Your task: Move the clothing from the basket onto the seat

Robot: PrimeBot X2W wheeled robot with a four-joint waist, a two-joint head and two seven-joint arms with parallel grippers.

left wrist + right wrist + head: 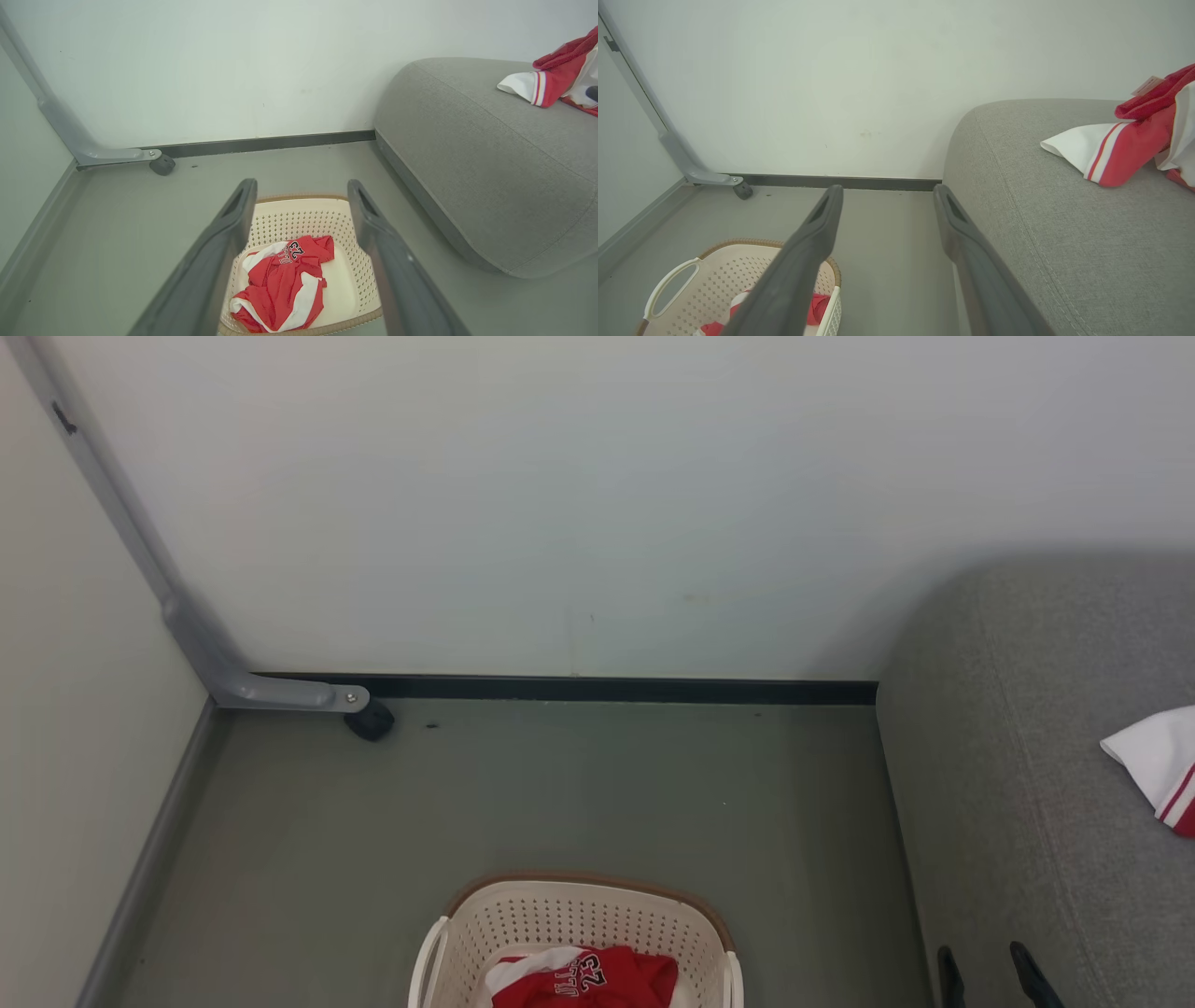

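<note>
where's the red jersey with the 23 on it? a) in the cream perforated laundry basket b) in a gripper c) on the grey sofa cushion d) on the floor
a: the crumpled red-and-white fabric garment marked 23 lies on the bottom of the cream-white perforated plastic basket with the brown rim, untouched by the open left gripper.

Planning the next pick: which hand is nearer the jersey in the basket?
Left. The left hand hangs open over the basket and jersey; the right hand is aside, by the seat.
</note>
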